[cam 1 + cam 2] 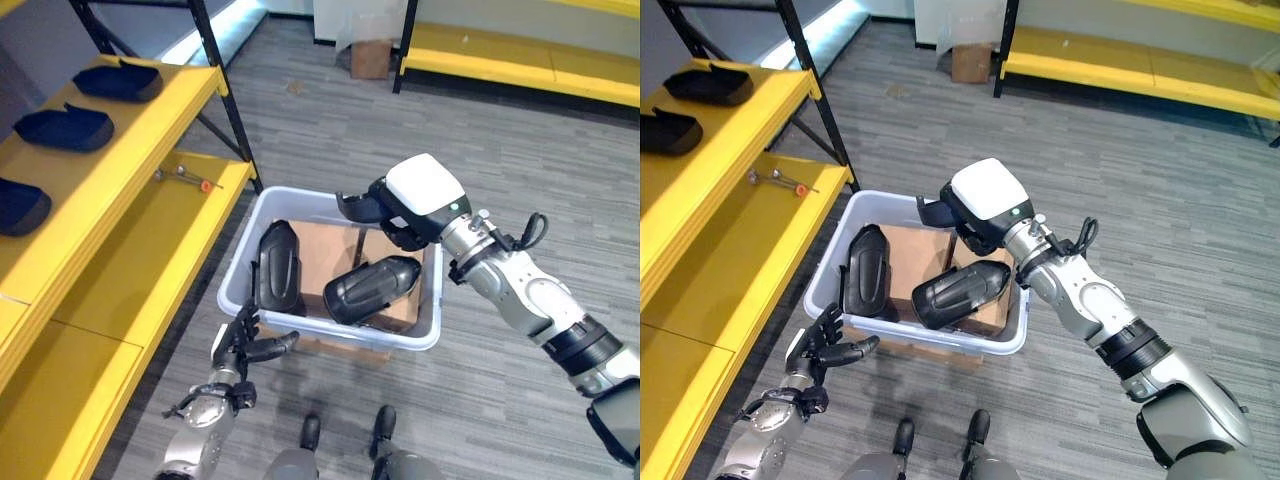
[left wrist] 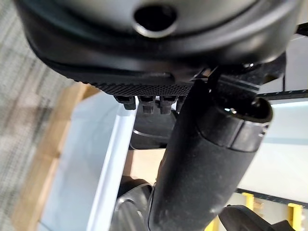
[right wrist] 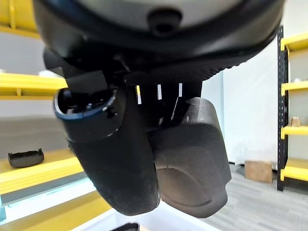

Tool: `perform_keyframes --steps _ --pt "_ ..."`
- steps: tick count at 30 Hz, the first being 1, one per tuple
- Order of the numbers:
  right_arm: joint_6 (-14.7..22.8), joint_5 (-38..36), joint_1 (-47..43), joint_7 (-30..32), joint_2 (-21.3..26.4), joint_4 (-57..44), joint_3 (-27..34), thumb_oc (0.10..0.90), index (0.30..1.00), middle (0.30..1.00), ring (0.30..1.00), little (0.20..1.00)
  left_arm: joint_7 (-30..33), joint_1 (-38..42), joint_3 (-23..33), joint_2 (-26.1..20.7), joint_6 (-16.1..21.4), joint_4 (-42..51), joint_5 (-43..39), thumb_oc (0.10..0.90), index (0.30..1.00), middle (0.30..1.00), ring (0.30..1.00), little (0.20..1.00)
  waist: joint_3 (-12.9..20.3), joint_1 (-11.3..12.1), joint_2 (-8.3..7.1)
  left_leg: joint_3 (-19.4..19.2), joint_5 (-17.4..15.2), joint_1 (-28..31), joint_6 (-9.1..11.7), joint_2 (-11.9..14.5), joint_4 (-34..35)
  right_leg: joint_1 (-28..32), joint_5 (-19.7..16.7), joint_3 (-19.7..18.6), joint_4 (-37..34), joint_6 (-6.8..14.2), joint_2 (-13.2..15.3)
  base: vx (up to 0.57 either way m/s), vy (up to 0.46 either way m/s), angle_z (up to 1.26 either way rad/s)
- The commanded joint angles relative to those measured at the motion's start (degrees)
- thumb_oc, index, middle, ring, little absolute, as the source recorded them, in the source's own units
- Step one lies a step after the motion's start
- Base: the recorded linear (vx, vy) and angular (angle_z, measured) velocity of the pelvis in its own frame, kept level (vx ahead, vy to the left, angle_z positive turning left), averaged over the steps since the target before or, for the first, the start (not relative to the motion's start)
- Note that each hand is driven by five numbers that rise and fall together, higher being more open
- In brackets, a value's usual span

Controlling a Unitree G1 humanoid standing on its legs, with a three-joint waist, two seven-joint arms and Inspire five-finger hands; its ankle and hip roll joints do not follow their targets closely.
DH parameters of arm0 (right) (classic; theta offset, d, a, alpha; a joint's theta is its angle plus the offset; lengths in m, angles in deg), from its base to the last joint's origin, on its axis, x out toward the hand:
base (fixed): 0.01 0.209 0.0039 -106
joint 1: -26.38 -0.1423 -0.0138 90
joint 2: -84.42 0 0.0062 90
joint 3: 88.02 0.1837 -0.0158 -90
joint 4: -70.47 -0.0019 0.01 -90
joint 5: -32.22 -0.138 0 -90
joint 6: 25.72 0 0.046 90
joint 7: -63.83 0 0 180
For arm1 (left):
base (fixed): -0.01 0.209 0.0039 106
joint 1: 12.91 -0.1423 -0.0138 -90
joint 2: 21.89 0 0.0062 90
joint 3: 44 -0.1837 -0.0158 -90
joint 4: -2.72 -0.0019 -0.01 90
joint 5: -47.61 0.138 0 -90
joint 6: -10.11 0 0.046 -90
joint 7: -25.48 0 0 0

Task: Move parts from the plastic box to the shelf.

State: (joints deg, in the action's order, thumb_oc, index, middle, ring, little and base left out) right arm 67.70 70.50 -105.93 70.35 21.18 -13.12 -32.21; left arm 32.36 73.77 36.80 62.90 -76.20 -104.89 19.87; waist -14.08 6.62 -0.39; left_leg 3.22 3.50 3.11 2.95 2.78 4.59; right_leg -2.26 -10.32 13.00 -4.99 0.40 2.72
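Grey plank floor (image 1: pixel 330 100) carries no legible writing, nor does anything on it. Right hand (image 1: pixel 372 208) hovers above the plastic box (image 1: pixel 236 265), fingers curled round a black part (image 3: pixel 192 159). Two more parts (image 1: pixel 370 288) lie inside. Left hand (image 1: pixel 240 343) hangs slack-fingered beside the box, below the yellow shelf (image 1: pixel 150 240).

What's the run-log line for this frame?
right hand: fingers shut on black part, above plastic box | left hand: open, near box front | box: two parts left | shelf: three parts
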Motion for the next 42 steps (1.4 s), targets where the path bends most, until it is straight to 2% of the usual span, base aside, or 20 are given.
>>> perform_keyframes --steps 1,7,11,13,15,16,18,19,20,21,22,25,28,31,37,42 --pt "0.69 2.12 -4.41 6.39 -2.83 -3.93 2.16 0.400 0.300 0.300 0.300 0.300 0.79 -0.80 -1.42 -2.74 3.76 -0.22 2.17 0.900 1.000 1.000 1.000 1.000 9.81 1.64 -2.31 -2.31 0.99 -1.66 0.32 2.24 -1.36 5.03 9.14 -2.28 3.81 4.61 2.48 -0.07 -0.149 0.01" --pt "0.42 2.15 -7.79 8.69 -2.49 -4.44 1.95 0.400 0.300 0.300 0.300 0.300 1.77 -2.50 -0.12 -1.82 3.81 -0.54 0.81 0.900 1.000 1.000 1.000 1.000 7.88 3.52 -1.72 -0.27 3.25 -5.35 2.10 3.47 -6.79 6.75 8.78 -1.01 0.06 2.90 0.34 -0.08 -0.165 0.02" --pt "0.35 2.02 -8.43 9.65 -1.69 -5.07 2.67 0.400 0.300 0.300 0.300 0.300 2.20 -2.53 0.07 -1.63 3.60 -0.92 0.83 0.900 1.000 1.000 1.000 1.000 6.40 3.81 -0.95 0.06 4.80 -8.64 2.81 3.19 -8.81 6.33 8.88 1.32 -0.01 2.49 0.52 -0.11 -0.070 0.29" --pt "0.08 2.63 -7.24 10.19 -0.07 -6.40 3.66 0.400 0.300 0.300 0.300 0.300 1.99 -2.46 -0.07 -1.65 3.23 -1.06 1.01 0.900 1.000 1.000 1.000 1.000 5.62 2.28 -0.69 -9.22 5.60 -10.89 2.39 5.97 -11.48 5.55 8.85 5.43 -0.01 2.24 1.60 -0.15 -0.061 0.86" --pt "-0.39 3.26 -5.97 10.79 0.71 -7.47 4.78 0.400 0.300 0.300 0.300 0.300 1.55 -2.53 -0.14 -1.44 3.09 -1.24 1.19 0.900 1.000 1.000 1.000 1.000 5.55 1.44 -0.48 -13.30 5.31 -10.63 2.89 8.90 -13.25 4.95 9.18 7.55 -0.01 1.98 1.91 -0.08 -0.039 1.18" --pt "-0.40 3.28 -5.86 10.75 0.74 -7.56 4.86 0.400 0.300 0.300 0.300 0.300 1.55 -2.55 -0.17 -1.46 3.08 -1.23 1.20 0.900 1.000 1.000 1.000 1.000 5.54 1.46 -0.43 -13.24 5.22 -10.67 2.95 8.99 -13.40 5.01 9.21 7.58 -0.01 1.95 1.83 -0.04 -0.006 1.45" --pt "-0.78 3.43 -5.20 11.51 0.90 -8.26 5.95 0.400 0.300 0.300 0.300 0.300 1.40 -2.47 -0.30 -0.95 3.13 -1.33 1.37 0.900 1.000 1.000 1.000 1.000 5.66 0.87 -0.02 -14.41 5.32 -9.32 3.76 11.23 -13.29 5.34 9.35 9.18 -0.01 1.96 2.30 0.01 0.043 1.13" --pt "-1.06 4.00 -5.14 12.18 1.18 -8.63 6.45 0.400 0.300 0.300 0.300 0.300 1.53 -2.37 -0.42 -0.50 3.19 -1.26 1.30 0.900 1.000 1.000 1.000 1.000 5.86 0.29 0.35 -16.40 7.04 -7.17 5.02 14.40 -11.93 6.12 9.39 11.25 -0.01 2.18 2.79 0.09 0.094 0.74" --pt "-1.22 4.80 -5.32 12.52 1.46 -8.68 6.50 0.400 0.300 0.300 0.300 0.300 1.52 -2.25 -0.54 -0.44 3.17 -1.32 1.34 0.900 1.000 1.000 1.000 1.000 6.33 0.11 0.57 -16.39 7.31 -6.06 6.13 15.54 -10.79 6.64 10.18 11.15 -0.01 2.76 2.91 0.09 0.074 0.69" --pt "-1.23 4.86 -5.31 12.57 1.47 -8.66 6.45 0.400 0.300 0.300 0.300 0.300 1.53 -2.27 -0.56 -0.39 3.17 -1.33 1.34 0.900 1.000 1.000 1.000 1.000 6.27 0.07 0.67 -16.35 7.48 -5.79 6.30 15.62 -10.48 6.80 10.27 11.21 -0.01 2.74 2.79 0.08 0.138 0.61" --pt "-1.94 7.10 -6.43 13.04 2.68 -8.58 6.27 0.400 0.300 0.300 0.300 0.300 1.63 -1.88 -0.90 -0.45 3.25 -0.96 1.28 0.900 1.000 1.000 1.000 1.000 6.99 -0.36 1.33 -18.47 10.11 -4.36 7.43 17.92 -7.38 7.33 10.42 13.55 0.09 3.14 3.46 0.04 0.136 0.61" --pt "-2.50 8.67 -7.36 13.55 3.05 -8.15 6.35 0.400 0.300 0.300 0.300 0.300 1.41 -1.81 -1.20 -0.20 3.32 -0.62 1.56 0.900 1.000 1.000 1.000 1.000 8.49 -0.57 2.39 -19.50 11.41 -1.65 8.01 18.52 -1.76 8.20 10.34 15.03 0.14 3.74 3.69 0.05 0.149 0.63" --pt "-3.13 10.62 -8.23 13.73 2.97 -8.12 6.43 0.400 0.300 0.300 0.300 0.300 1.33 -1.32 -1.30 -0.71 3.33 -0.08 2.05 0.900 1.000 1.000 1.000 1.000 9.53 0.30 2.43 -19.65 10.37 -0.80 7.77 17.38 -0.53 9.45 9.84 16.07 0.22 4.25 4.96 0.08 0.197 0.51" --pt "-3.81 11.90 -8.51 14.27 2.63 -7.80 6.88 0.400 0.300 0.300 0.300 0.300 1.19 -0.78 -1.37 -1.38 3.43 0.10 2.64 0.900 1.000 1.000 1.000 1.000 9.67 0.98 1.62 -18.83 6.83 -0.80 6.43 15.24 -1.24 10.87 9.25 17.08 0.37 4.90 6.98 0.08 0.177 0.46" --pt "-5.48 14.48 -10.74 14.63 0.98 -6.08 6.63 0.400 0.300 0.300 0.300 0.300 1.99 -0.04 -0.99 -2.13 3.91 0.70 2.58 0.900 1.000 1.000 1.000 1.000 10.25 2.38 -0.15 -17.46 1.97 -0.64 3.56 9.52 -0.88 11.28 6.87 17.88 1.69 7.78 12.09 0.08 0.221 0.22" --pt "-6.58 16.90 -12.67 14.72 -0.39 -4.97 6.08 0.400 0.300 0.300 0.300 0.300 2.71 0.37 -0.55 -2.75 4.43 1.18 2.84 0.900 1.000 1.000 1.000 1.000 10.56 3.50 -1.39 -16.20 -0.67 -0.84 0.85 4.88 -0.08 10.84 4.46 17.85 3.13 10.14 15.99 0.09 0.229 0.10"
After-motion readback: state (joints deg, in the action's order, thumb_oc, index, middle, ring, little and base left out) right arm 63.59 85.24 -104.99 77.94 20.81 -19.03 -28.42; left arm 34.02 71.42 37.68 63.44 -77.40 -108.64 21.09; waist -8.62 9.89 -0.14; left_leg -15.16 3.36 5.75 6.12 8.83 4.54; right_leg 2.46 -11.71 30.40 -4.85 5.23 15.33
